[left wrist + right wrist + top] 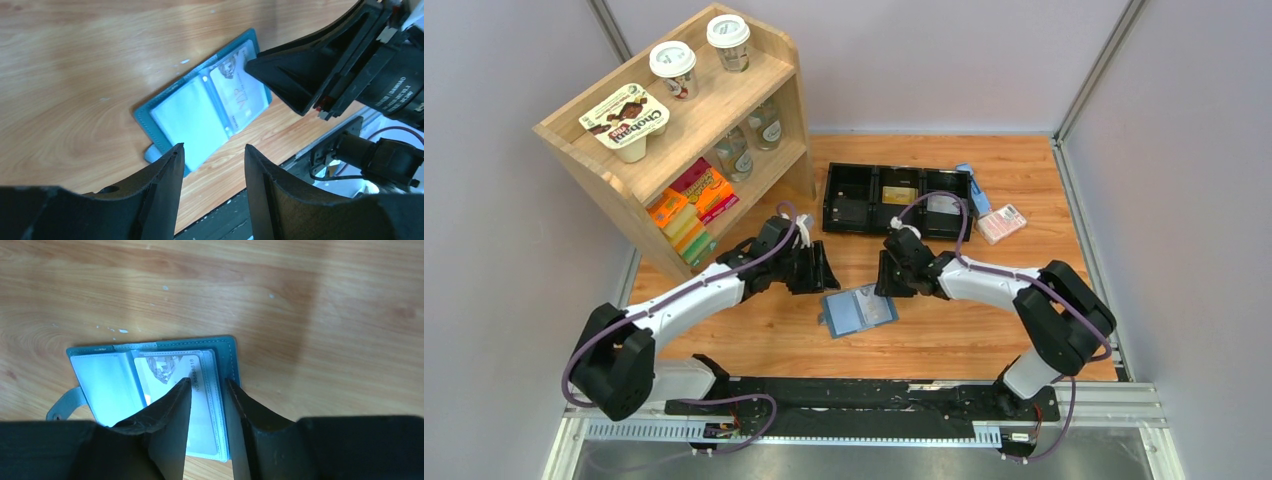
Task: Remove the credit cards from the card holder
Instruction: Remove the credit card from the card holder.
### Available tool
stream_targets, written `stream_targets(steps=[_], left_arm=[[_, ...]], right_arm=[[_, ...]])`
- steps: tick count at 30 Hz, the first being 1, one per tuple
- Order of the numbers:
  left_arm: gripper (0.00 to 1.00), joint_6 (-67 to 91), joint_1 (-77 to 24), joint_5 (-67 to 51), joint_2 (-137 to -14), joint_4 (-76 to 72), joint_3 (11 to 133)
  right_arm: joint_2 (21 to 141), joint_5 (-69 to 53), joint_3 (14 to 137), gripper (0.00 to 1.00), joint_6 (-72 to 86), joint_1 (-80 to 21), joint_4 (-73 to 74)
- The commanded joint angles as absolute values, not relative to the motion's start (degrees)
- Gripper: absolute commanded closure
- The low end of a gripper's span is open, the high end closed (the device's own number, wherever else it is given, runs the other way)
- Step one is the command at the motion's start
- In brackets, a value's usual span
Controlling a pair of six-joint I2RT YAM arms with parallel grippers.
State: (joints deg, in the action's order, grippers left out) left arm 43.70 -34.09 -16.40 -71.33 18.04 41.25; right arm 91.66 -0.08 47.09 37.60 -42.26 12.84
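The card holder (858, 312) lies open on the table (964, 340) between our two arms, with wood showing all around. The right jaws, narrowly spread, hang over its pale card (165, 367) (contact we cannot tell). The left jaws, also spread, hold nothing.

A wooden table (944, 345) carries a teal card holder (858, 312), lying open near the front. Behind it sit a black three-compartment tray (876, 200), a pink-white packet (1001, 223) just right of the tray, and a wooden shelf (714, 100) at back left.
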Motion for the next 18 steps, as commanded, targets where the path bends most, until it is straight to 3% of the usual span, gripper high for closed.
stream_targets(steps=[1,10,18], left_arm=[[0.44,45.96,-36.12,-18.63,-74.7,13.19,45.44],[0.45,50.8,-38.32,-21.0,-82.69,5.89,45.97],[0.46,53.7,-39.55,-18.99,-85.87,0.36,43.34]], right_arm=[[86.23,2.99,44.56,0.63,41.92,-41.14,13.45],[79.01,-9.39,40.52,0.64,37.54,-36.83,5.28],[81.3,-16.17,39.99,0.76,34.37,-35.51,3.08]])
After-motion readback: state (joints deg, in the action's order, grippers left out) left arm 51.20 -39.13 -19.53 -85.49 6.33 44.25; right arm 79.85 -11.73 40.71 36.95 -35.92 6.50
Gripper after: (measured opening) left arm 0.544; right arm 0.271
